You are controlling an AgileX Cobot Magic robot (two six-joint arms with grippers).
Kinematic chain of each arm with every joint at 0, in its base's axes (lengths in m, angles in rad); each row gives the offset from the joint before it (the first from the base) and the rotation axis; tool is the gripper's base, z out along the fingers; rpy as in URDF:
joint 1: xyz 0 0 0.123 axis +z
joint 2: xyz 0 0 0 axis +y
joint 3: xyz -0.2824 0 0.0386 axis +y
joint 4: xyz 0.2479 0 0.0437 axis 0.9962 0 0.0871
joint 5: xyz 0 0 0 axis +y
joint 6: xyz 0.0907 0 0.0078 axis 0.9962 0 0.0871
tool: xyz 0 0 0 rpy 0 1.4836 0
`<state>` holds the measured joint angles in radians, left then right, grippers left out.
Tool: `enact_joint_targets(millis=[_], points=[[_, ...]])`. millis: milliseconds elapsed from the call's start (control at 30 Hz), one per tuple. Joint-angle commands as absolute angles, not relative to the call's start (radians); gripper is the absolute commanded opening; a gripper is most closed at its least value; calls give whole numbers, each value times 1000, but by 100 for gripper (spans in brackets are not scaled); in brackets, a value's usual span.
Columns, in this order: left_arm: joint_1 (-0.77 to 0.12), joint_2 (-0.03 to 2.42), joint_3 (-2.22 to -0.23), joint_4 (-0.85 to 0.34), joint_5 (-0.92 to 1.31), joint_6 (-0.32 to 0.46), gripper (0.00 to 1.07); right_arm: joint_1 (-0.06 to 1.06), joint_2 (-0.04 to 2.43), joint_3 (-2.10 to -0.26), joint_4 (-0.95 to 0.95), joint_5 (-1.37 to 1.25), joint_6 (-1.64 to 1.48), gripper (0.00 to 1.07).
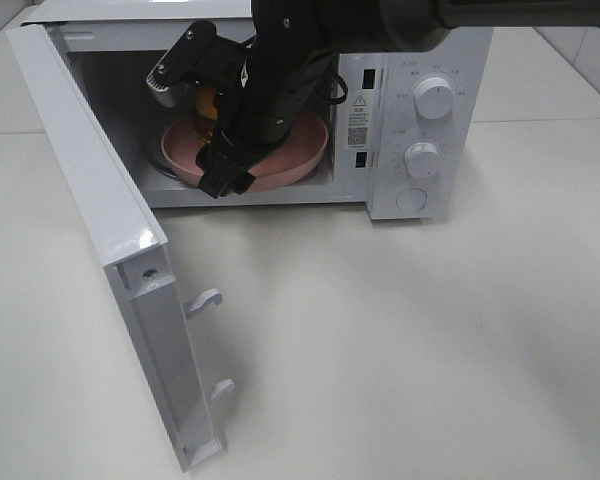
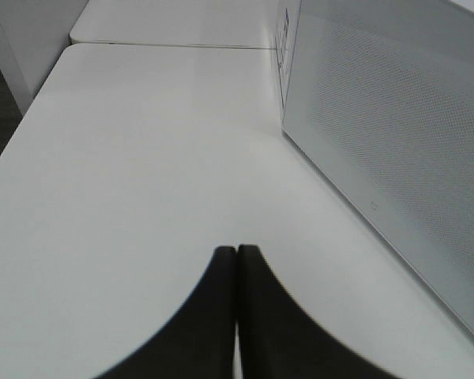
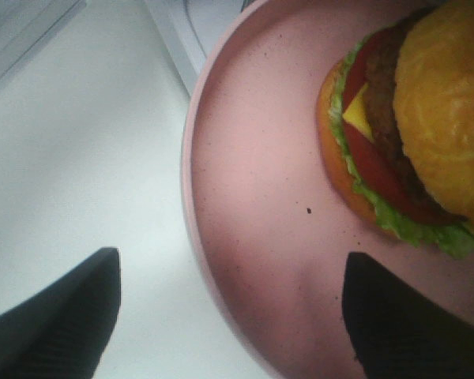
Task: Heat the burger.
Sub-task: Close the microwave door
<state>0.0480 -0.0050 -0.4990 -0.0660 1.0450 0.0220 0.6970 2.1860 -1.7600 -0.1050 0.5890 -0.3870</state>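
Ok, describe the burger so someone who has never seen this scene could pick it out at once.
Find the white microwave on the table with its door swung open. Inside sits a round pink plate, and the burger lies on it. It is the only food there: glossy golden-brown bun, dark patty, yellow cheese, red tomato, green lettuce.

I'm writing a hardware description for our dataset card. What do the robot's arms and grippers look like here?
The right arm is black and blocky, with a thin black cable looping off it. The right gripper has matte black fingers with a fine weave; the left gripper is smooth and black, tapering along curved outer edges.
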Motion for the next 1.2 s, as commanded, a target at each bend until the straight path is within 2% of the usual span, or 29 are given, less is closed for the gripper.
enact_joint_targets(millis=[33, 467, 767, 867, 1000, 1200], points=[[50, -25, -495, -71, 1036, 22, 0, 700, 2148, -1768, -99, 665, -234, 76], [50, -25, -495, -71, 1036, 22, 0, 700, 2080, -1768, 105, 912, -70, 75], [50, -25, -495, -71, 1036, 22, 0, 700, 2029, -1767, 94, 1102, 24, 75], [50, -25, -495, -71, 1036, 22, 0, 698, 2014, -1766, 82, 1236, 39, 75], [50, -25, -495, -71, 1036, 22, 0, 692, 2001, -1753, 22, 1245, 95, 75], [50, -25, -495, -71, 1036, 22, 0, 590, 1930, -1616, -15, 1246, 151, 72]])
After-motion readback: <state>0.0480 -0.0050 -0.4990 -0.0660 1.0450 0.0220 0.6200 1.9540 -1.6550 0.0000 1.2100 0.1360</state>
